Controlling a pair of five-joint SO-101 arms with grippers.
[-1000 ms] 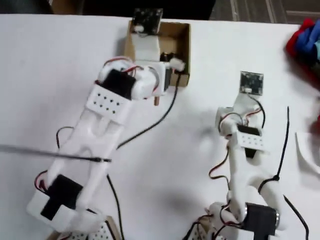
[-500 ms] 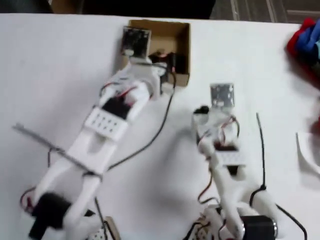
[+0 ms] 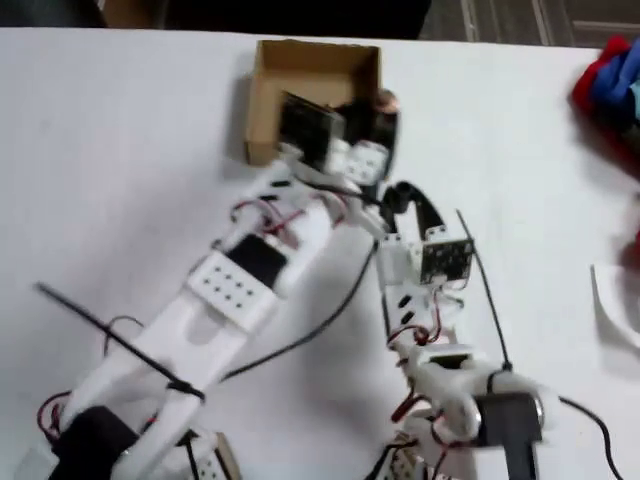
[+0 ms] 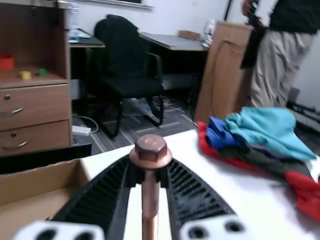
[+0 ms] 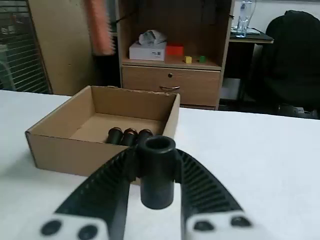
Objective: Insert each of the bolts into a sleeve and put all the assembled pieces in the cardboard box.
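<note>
Left pincer clamped on the bolt, right pincer on the sleeve. In the high view, upper centre, the bolt lies just above the sleeve, axes apparently not yet aligned.

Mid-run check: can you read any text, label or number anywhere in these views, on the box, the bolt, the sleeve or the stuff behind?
No text can be read in any view.
cardboard box: walls plain, no print seen.
bolt and sleeve: no markings seen.
white carton in the room behind: any print is too blurred to read.
</note>
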